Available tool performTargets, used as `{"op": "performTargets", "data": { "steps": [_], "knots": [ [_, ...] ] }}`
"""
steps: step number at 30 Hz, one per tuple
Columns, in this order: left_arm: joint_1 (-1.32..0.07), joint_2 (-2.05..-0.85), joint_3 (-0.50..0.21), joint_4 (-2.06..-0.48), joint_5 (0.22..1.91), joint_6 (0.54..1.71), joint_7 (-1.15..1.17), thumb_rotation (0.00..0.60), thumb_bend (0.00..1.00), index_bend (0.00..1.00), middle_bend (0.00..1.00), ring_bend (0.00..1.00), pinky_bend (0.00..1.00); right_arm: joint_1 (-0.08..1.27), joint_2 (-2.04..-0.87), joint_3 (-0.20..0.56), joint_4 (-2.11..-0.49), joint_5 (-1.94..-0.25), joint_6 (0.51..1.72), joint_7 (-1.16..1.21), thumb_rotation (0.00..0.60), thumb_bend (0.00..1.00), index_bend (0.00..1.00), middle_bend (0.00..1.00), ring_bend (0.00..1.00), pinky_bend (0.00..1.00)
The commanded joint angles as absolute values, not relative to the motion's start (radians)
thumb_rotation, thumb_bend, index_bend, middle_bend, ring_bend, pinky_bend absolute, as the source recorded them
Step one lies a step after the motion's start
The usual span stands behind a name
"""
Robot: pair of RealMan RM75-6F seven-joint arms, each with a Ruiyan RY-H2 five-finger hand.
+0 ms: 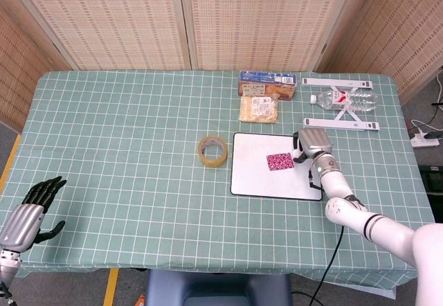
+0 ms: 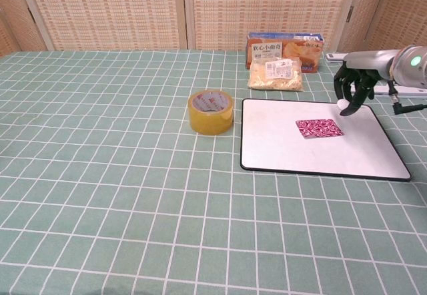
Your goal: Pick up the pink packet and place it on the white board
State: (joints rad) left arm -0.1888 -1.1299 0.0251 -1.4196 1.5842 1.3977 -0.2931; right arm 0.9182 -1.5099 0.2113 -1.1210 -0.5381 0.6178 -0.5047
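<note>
I have the right hand [image 2: 351,89] over the far right part of the white board [image 1: 252,178], hanging above it with the fingers [image 2: 346,101] pointing down and loosely curled; nothing is between them. In the head view that hand [image 1: 309,147] sits just to the right of the pink packet [image 1: 279,160], close to it but apart from it. The pink packet lies flat on the white board, a little right of the board's middle, and in the chest view [image 2: 319,128] I see it below and to the left of my fingertips with bare board between.

My left hand [image 1: 29,212] shows only in the head view, down at the near left corner of the worktop [image 1: 124,133], fingers stretched out and slightly apart, the thumb held off to the side, holding nothing.

The white board lies flat on the green checked cloth, right of the worktop's centre. A roll of yellow tape [image 2: 211,111] stands just off the board's left edge, near its far left corner. Toward the far edge of the worktop, beyond the board, a bag of pale snacks [image 2: 274,74] lies in front of a blue and orange box [image 2: 284,47], the two touching or nearly so. In the far right corner a clear water bottle [image 1: 343,99] lies on its side across a white folding stand [image 1: 339,122].
</note>
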Motion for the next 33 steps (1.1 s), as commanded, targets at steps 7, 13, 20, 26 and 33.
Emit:
{"op": "performTargets", "data": {
  "steps": [7,13,20,26,33],
  "knots": [
    [-0.190,-1.125,0.024,-1.414,1.587,1.400,-0.318,0.600,0.27,0.00,0.00,0.00,0.00,1.001,-1.577,0.152,-1.095,-0.381,0.651,-0.607,0.600,0.22,0.61,0.56,0.55,0.53],
    [-0.192,-1.125,0.025,-1.413,1.589,1.398,-0.321,0.600,0.27,0.00,0.00,0.00,0.00,1.014,-1.596,0.135,-1.070,-0.354,0.646,-0.613,0.600,0.22,0.61,0.56,0.55,0.53],
    [-0.193,-1.127,0.024,-1.413,1.588,1.395,-0.318,0.600,0.27,0.00,0.00,0.00,0.00,1.019,-1.606,0.126,-1.051,-0.350,0.637,-0.605,0.600,0.22,0.61,0.56,0.55,0.53],
    [-0.194,-1.127,0.024,-1.413,1.589,1.395,-0.317,0.600,0.27,0.00,0.00,0.00,0.00,1.021,-1.604,0.121,-1.050,-0.353,0.638,-0.596,0.600,0.22,0.60,0.56,0.55,0.53],
    [-0.194,-1.128,0.025,-1.412,1.590,1.396,-0.316,0.600,0.27,0.00,0.00,0.00,0.00,1.013,-1.592,0.124,-1.060,-0.393,0.633,-0.560,0.600,0.12,0.50,0.56,0.55,0.53]
  ]
}}
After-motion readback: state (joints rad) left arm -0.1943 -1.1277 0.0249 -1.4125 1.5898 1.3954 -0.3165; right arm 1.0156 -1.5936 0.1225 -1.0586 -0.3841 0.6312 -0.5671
